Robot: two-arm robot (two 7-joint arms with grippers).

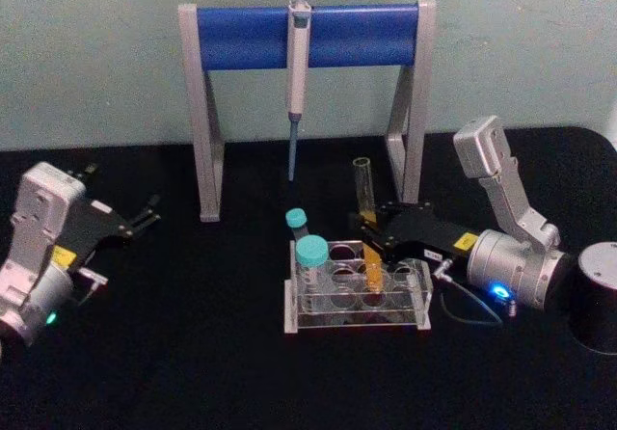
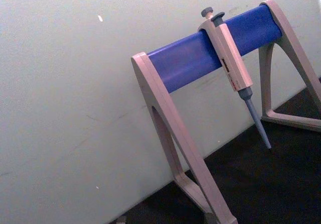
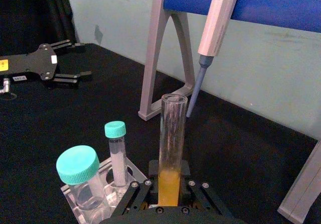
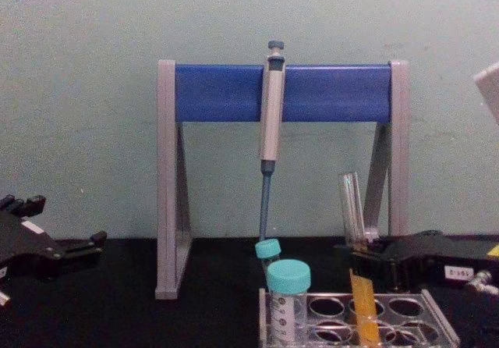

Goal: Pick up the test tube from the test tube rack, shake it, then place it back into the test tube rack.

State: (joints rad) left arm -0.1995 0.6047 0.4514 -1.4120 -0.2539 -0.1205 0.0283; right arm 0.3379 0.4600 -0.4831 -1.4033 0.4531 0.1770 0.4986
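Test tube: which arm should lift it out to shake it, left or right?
Right. The right gripper has its jaws shut on the tube, which stands in the rack. The left gripper sits open, far off to the left.

Mid-section of the test tube (image 1: 362, 184) masked by the right hand (image 1: 369, 242) in the head view, and likewise in the chest view, between clear upper glass and orange lower end. Front edge of the test tube rack (image 4: 439, 314) cropped by the chest view's lower border. Left hand (image 4: 78, 243) cropped at that view's left border. Top of the pipette (image 3: 213, 28) cropped in the right wrist view. Print on the slim capped vial (image 3: 118, 153) too small to read.
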